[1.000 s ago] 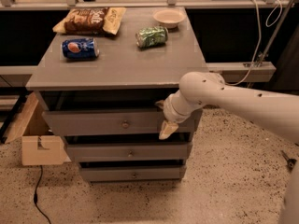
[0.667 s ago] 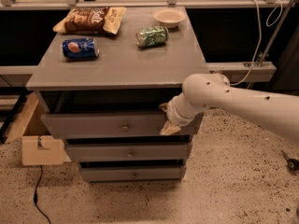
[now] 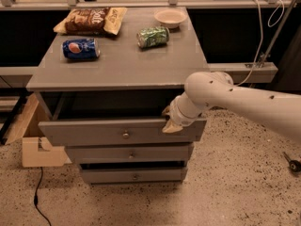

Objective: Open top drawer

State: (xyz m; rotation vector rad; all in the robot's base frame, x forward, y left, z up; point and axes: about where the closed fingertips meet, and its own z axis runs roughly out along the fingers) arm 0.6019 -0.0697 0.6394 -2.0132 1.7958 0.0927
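The top drawer (image 3: 94,132) is the widest grey front of the cabinet, with a small round metal knob (image 3: 125,135) at its centre. It stands pulled out, with a dark gap between its upper edge and the cabinet top. My gripper (image 3: 170,121) sits at the drawer's upper right edge, at the end of the white arm (image 3: 235,100) that reaches in from the right. Its tan fingertips (image 3: 169,127) rest over the top edge of the drawer front.
Two shorter drawer fronts (image 3: 129,153) lie below the top one. On the cabinet top (image 3: 117,65) lie a blue soda can (image 3: 81,48), a green can (image 3: 153,36), a chip bag (image 3: 91,20) and a small bowl (image 3: 170,18). A cardboard box (image 3: 33,140) stands at the left on the speckled floor.
The top drawer has slid out towards the camera and the dark gap above it has grown. My gripper has moved with its right edge.
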